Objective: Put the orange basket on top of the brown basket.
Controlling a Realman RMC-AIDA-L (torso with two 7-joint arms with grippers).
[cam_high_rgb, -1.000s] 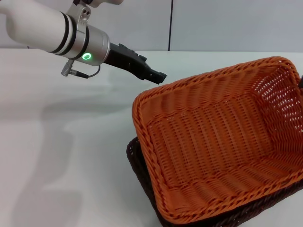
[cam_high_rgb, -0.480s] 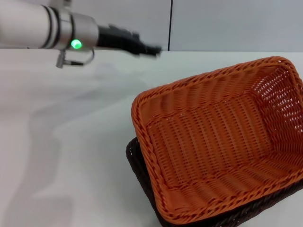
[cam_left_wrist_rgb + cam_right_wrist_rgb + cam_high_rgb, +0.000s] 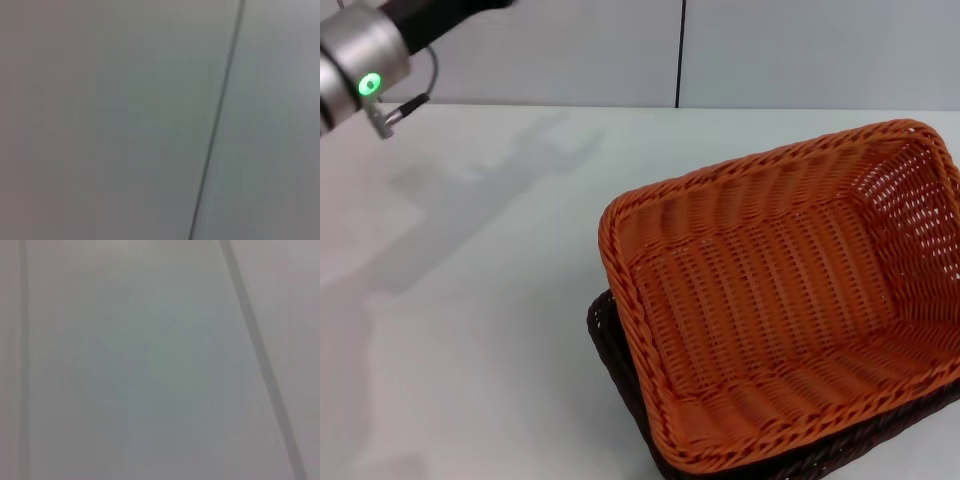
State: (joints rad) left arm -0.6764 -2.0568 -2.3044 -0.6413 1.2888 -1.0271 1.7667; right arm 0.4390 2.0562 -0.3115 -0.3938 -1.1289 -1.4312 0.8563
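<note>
The orange basket (image 3: 790, 300) rests on top of the brown basket (image 3: 610, 345) at the right of the white table in the head view. Only the brown basket's dark rim shows, along the orange basket's left and front sides. The orange basket sits a little tilted, its far right end higher. My left arm (image 3: 365, 45) is raised at the top left corner, far from the baskets; its fingers are out of the picture. My right gripper is not in view. Both wrist views show only a grey wall with a seam.
The white table (image 3: 470, 300) stretches left and behind the baskets. A grey panelled wall (image 3: 770, 50) with a vertical seam stands behind the table.
My left arm has lifted and pulled back to the upper left, away from the orange basket's far rim, until its gripper partly left the picture. The baskets have not moved.
</note>
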